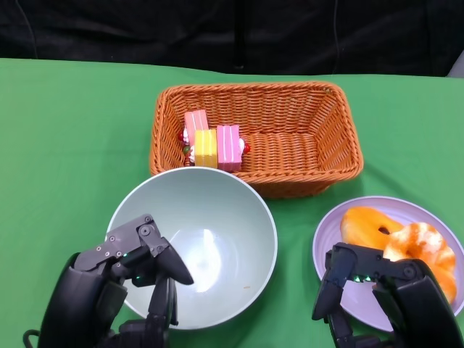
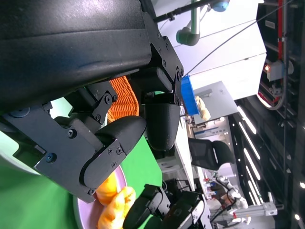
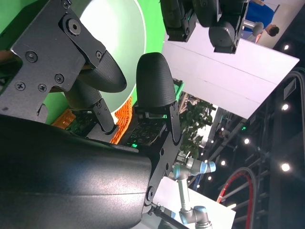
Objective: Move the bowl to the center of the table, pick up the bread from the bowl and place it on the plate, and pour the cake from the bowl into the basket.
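The pale green bowl [image 1: 217, 210] stands empty at the table's near centre. Behind it, pink and yellow cake pieces [image 1: 214, 145] lie in the left part of the orange wicker basket [image 1: 254, 88]. Orange bread [image 1: 370, 223] and a second piece [image 1: 428, 250] sit on the lavender plate [image 1: 330, 235] at the right. My left hand [image 1: 127, 279] hovers at the bowl's near-left rim, fingers apart and empty. My right hand [image 1: 377, 290] hangs over the plate's near edge, closed and holding nothing. In the left wrist view the fingers [image 2: 159, 121] stand apart in front of the basket [image 2: 121, 98].
Green cloth covers the table [image 1: 65, 145], with bare stretches at the left and behind the basket. A dark backdrop closes off the far edge. The bowl nearly touches the basket's front wall.
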